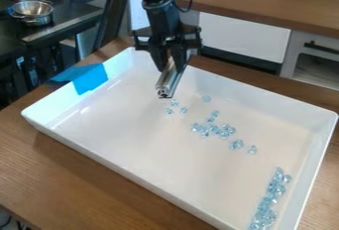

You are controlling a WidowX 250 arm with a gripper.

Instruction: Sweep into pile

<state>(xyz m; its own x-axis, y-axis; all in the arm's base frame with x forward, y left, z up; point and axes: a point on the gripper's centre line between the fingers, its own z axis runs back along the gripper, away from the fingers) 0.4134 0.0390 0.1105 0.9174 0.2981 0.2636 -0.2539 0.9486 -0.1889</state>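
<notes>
Clearly apart from tool (172, 67), beads (237, 144).

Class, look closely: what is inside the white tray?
The white tray holds scattered clear blue pieces and a denser row of them. Any piece behind its near wall would be hidden.

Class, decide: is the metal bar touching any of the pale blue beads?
Apart: in the camera view, bare white tray shows between the metal bar and the nearest pale blue beads.
</notes>
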